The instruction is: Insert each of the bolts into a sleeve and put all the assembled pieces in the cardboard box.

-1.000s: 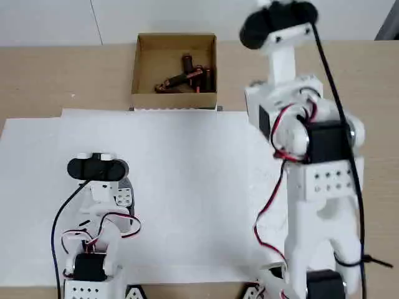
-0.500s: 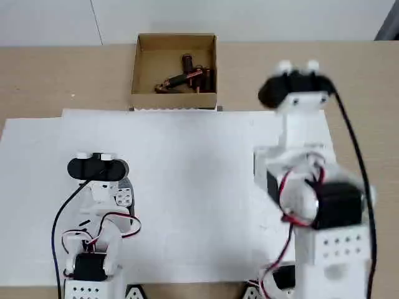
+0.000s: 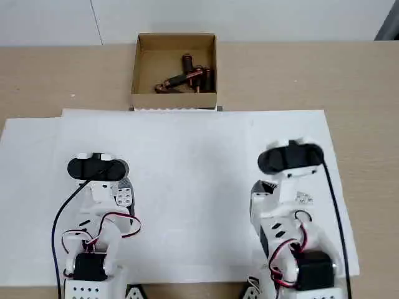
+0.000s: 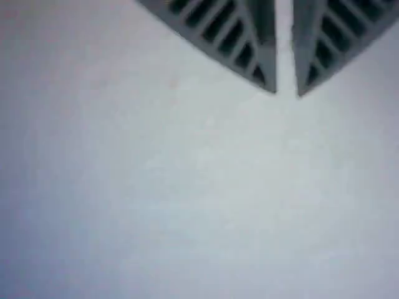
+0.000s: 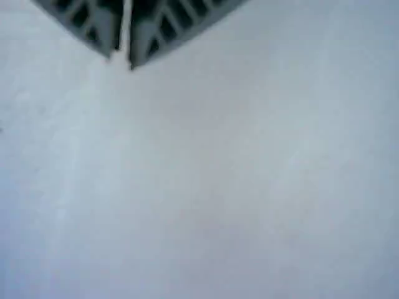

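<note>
The cardboard box stands at the back of the table, with several dark bolt-and-sleeve pieces lying in its right half. Both arms are folded back near the front edge over white paper. My left gripper points down at the paper, its grey fingers nearly together with nothing between them. My right gripper is likewise shut and bare above the paper. From above, the left arm sits at the front left and the right arm at the front right.
A large white paper sheet covers the table's middle, between the box and the arms. Bare wooden tabletop surrounds the paper.
The right arm has pulled back from beside the box towards the front edge and folded down. The left arm has kept still.
</note>
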You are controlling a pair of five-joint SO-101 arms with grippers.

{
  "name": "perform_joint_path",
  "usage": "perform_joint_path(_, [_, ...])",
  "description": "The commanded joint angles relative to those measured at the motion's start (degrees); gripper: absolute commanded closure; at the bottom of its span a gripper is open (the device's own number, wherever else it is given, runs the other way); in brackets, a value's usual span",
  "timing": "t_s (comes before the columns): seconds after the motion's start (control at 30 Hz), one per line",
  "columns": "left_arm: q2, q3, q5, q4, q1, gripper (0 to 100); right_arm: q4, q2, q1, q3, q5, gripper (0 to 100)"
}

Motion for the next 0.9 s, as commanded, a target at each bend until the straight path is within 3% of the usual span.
perform_joint_path(0.0, [-0.7,-0.3,0.2,0.2,-0.2,99,-2.6,-5.9,0.7,6.1,-0.2,99.6])
perform_joint_path(0.27, [-0.7,-0.3,0.2,0.2,-0.2,99,-5.8,-15.6,0.7,17.5,-0.2,99.6])
perform_joint_path(0.87, [-0.7,-0.3,0.2,0.2,-0.2,99,-13.7,-15.6,0.5,30.0,0.9,99.6])
